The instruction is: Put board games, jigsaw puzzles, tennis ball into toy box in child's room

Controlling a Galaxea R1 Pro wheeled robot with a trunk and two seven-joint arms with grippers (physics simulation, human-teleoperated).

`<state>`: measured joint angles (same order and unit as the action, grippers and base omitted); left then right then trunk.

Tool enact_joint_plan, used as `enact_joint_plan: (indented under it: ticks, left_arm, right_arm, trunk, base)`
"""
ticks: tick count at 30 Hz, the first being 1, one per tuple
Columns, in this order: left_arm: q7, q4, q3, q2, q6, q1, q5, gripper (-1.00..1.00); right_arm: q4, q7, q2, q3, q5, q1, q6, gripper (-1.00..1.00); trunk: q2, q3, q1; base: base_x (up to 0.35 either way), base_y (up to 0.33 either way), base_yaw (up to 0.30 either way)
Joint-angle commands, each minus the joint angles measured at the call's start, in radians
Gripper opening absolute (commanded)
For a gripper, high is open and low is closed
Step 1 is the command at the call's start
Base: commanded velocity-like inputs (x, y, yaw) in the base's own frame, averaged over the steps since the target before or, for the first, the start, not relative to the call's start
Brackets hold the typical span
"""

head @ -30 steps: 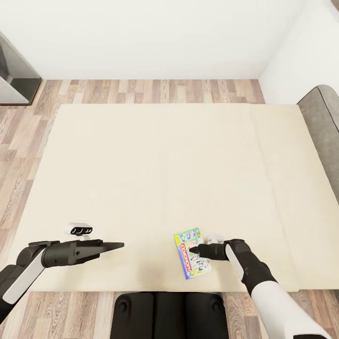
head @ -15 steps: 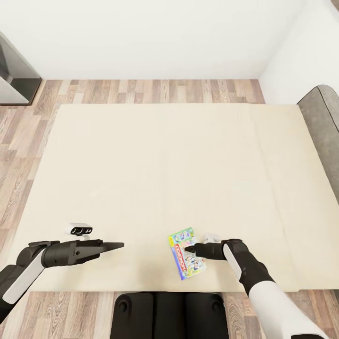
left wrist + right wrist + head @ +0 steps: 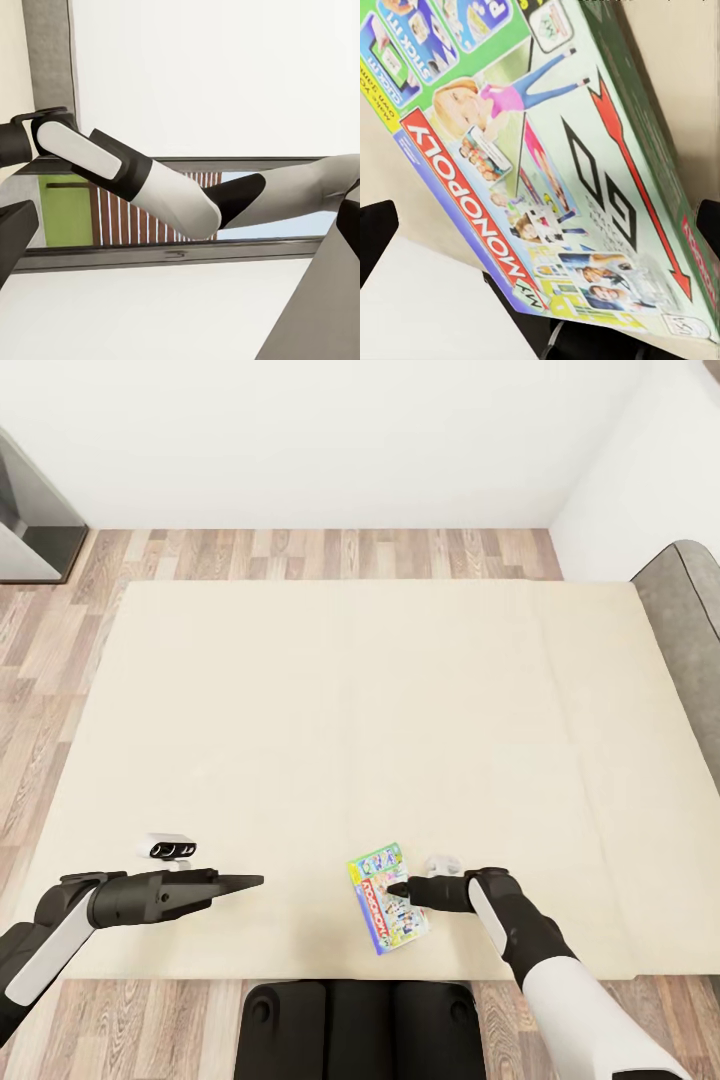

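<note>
A board game (image 3: 386, 900), the blue-green box with a red Monopoly banner, lies on the cream bed (image 3: 350, 700) near its front edge. My right gripper (image 3: 396, 890) rests its tip on the box from the right. In the right wrist view the same board game (image 3: 540, 165) spans the space between the two black fingertips (image 3: 375, 236), which stand wide apart, so the gripper is open. My left gripper (image 3: 255, 880) hovers over the bed's front left, open and holding nothing, well to the left of the box.
The grey headboard (image 3: 690, 640) bounds the bed on the right. Wood-plank floor (image 3: 300, 550) runs behind and to the left, with a dark cabinet (image 3: 30, 520) at the far left. My own base (image 3: 360, 1015) stands against the bed's front edge.
My right gripper has moved left along the bed's front, and the Monopoly box has slid left with it. The left arm has stayed still.
</note>
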<state>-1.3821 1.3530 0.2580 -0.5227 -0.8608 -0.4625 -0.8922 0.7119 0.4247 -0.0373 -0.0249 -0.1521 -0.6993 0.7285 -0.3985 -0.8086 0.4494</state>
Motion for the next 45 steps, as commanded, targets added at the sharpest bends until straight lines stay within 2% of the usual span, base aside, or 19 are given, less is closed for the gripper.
enact_joint_plan:
  ticks: [1,13,26,37,45]
  left_arm:
    - [0.0,0.0,0.003,-0.001,-0.01,-0.001,-0.007,1.0]
    - [0.0,0.0,0.003,-0.002,-0.01,-0.001,-0.006,1.0]
    - [0.0,0.0,0.003,-0.002,-0.01,-0.001,-0.005,1.0]
    - [0.0,0.0,0.003,0.001,-0.01,-0.001,-0.006,1.0]
    - [0.0,0.0,0.003,0.001,-0.01,-0.001,-0.005,1.0]
  right_arm:
    - [0.001,-0.005,0.001,-0.001,-0.009,0.0,0.006,1.0]
    - [0.001,-0.015,0.001,-0.002,-0.006,0.0,-0.003,1.0]
    - [0.0,-0.021,-0.002,-0.003,-0.006,0.0,-0.064,1.0]
    - [0.0,-0.075,-0.003,-0.002,-0.006,0.0,-0.069,1.0]
    - [0.0,-0.082,-0.005,-0.001,-0.006,0.0,-0.068,1.0]
  trunk:
    - [-0.002,-0.001,0.001]
    - [-0.002,-0.001,0.001]
    - [-0.002,-0.001,0.001]
    - [-0.002,-0.001,0.001]
    - [-0.002,-0.005,0.001]
  base:
    - [0.0,0.0,0.0]
    - [0.0,0.0,0.0]
    - [0.0,0.0,0.0]
    - [0.0,0.0,0.0]
    - [0.0,0.0,0.0]
